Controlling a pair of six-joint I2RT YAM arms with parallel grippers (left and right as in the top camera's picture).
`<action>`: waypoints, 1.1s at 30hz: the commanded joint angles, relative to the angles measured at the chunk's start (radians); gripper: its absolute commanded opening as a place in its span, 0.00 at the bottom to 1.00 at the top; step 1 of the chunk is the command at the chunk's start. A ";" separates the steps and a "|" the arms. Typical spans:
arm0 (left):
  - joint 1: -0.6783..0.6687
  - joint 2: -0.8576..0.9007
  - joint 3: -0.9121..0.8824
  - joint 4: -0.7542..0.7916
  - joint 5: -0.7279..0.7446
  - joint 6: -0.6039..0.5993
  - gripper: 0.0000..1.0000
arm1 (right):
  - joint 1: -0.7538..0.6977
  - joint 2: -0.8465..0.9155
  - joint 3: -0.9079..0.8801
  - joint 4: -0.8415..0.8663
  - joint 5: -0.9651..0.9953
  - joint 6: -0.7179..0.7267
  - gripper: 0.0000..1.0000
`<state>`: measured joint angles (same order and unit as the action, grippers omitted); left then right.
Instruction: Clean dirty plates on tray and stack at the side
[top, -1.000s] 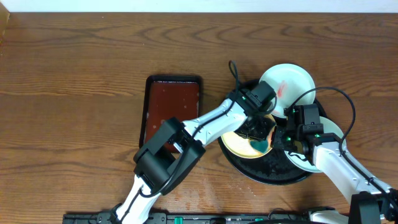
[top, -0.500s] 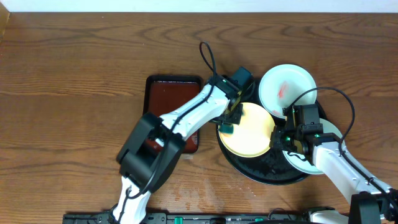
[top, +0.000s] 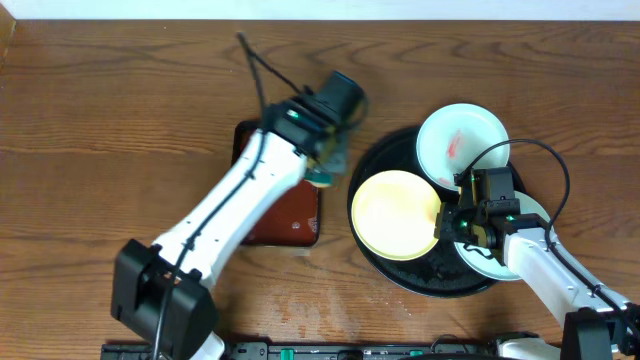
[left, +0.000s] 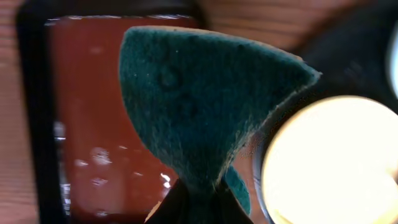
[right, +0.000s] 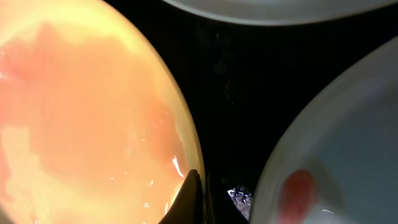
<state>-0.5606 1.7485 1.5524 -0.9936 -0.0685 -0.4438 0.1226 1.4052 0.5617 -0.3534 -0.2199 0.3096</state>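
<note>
**Sponge clear of the tray, yellow plate waiting to be moved**

The left gripper (top: 323, 162) is clamped on a teal sponge (left: 202, 106), which hangs over the upper right corner of the red-brown tray (top: 295, 215), well apart from the plates. The pale yellow plate (top: 395, 215) lies on the left half of the black tray (top: 420, 272) and looks free of smears from above, so I judge its wiping done and its removal the step in hand. The right gripper (top: 448, 222) sits at that plate's right rim; whether it has pinched the rim I cannot tell, though both dark fingertips show. The next move calls for a sure hold on the thin rim and a lift clear of the neighbouring plates. The smeared white plate (top: 460, 142) at the tray's top edge then needs the sponge.

The overhead view gives the layout but hides most of the second white plate (right: 336, 124) under the right arm. The right wrist view shows it just beside the yellow rim, with a red smear (right: 301, 186). The left wrist view shows wet glints on the red-brown tray.
</note>
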 joint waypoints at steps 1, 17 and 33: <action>0.085 0.027 -0.084 0.009 -0.022 0.030 0.08 | 0.003 -0.023 0.041 -0.061 0.007 -0.030 0.01; 0.158 -0.069 -0.242 0.116 0.061 0.055 0.49 | 0.169 -0.324 0.231 -0.339 0.544 -0.057 0.01; 0.158 -0.428 -0.242 0.082 0.061 0.055 0.80 | 0.721 -0.353 0.233 -0.243 1.231 -0.250 0.01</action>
<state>-0.4076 1.3571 1.2892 -0.9092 -0.0044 -0.3920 0.7681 1.0618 0.7753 -0.6292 0.8257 0.1455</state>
